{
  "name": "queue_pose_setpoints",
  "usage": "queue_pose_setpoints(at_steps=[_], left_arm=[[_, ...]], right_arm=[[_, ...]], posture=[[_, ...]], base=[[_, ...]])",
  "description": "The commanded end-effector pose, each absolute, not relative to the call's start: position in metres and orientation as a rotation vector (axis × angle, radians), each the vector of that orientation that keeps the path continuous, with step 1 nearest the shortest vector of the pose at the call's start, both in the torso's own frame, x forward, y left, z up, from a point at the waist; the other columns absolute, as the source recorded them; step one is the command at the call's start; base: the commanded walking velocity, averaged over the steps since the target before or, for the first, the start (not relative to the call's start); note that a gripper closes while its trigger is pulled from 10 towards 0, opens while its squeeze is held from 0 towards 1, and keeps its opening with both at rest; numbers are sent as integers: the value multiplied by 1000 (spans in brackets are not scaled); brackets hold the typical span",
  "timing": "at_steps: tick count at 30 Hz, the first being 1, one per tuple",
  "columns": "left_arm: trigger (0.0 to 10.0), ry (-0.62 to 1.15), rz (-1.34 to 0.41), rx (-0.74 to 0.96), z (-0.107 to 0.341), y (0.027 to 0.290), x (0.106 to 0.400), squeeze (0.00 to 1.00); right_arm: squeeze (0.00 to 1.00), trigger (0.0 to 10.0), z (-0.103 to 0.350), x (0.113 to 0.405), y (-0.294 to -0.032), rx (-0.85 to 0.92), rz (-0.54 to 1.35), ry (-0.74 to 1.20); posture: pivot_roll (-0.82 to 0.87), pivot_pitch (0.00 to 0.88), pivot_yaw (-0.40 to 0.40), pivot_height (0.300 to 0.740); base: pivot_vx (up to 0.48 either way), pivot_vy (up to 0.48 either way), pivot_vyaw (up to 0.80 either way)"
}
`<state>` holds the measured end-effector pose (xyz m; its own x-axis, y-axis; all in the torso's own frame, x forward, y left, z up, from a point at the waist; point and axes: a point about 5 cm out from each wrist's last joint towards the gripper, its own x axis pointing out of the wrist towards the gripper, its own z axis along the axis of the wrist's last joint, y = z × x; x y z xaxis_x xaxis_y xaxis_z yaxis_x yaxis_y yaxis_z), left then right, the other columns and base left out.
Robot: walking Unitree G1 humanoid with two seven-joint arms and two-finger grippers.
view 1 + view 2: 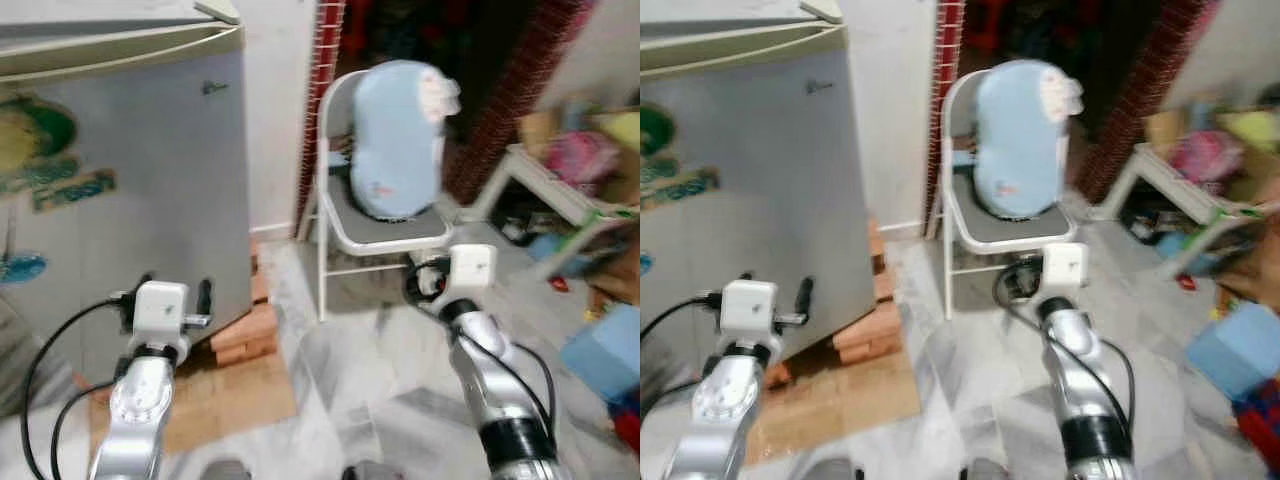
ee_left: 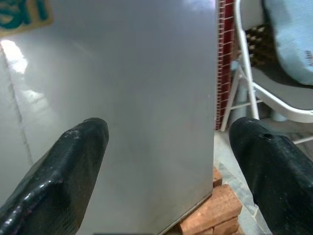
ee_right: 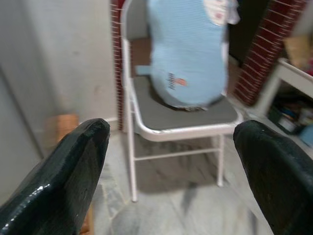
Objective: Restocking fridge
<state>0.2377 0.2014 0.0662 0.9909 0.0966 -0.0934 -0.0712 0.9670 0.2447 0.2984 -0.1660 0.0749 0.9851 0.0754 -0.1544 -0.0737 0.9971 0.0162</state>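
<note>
Standing before the grey fridge (image 1: 120, 180), door shut, raised on bricks (image 1: 245, 335) at the robot's left, with the left gripper (image 2: 166, 161) spread wide and empty just short of its front door, and the right gripper (image 3: 171, 166) equally wide and empty, aimed at the folding chair (image 1: 385, 235) bearing a pale blue cushion (image 1: 398, 140). Probably heavy, rigid and slick on the flat metal, so best taken at the door's edge or handle, not clearly visible through the blur.
</note>
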Motion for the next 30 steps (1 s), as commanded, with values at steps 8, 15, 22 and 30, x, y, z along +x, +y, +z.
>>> queue_pose_setpoints(at_steps=[8,15,22,30], left_arm=[[10000,101,-16,194,66,183,241,0],[10000,111,-56,171,65,179,240,0],[10000,130,-127,121,63,170,236,0],[10000,144,-230,127,66,161,236,0]], right_arm=[[0,10000,78,300,-178,-8,50,156],[0,10000,78,301,-177,-9,52,157],[0,10000,78,302,-176,-5,52,159],[0,10000,79,297,-185,17,-6,132]], posture=[[80,40,-69,740],[80,40,-69,740],[79,40,-69,740],[75,41,-24,740]], base=[[0,0,-800],[0,0,-800],[0,0,-800],[0,0,-800]])
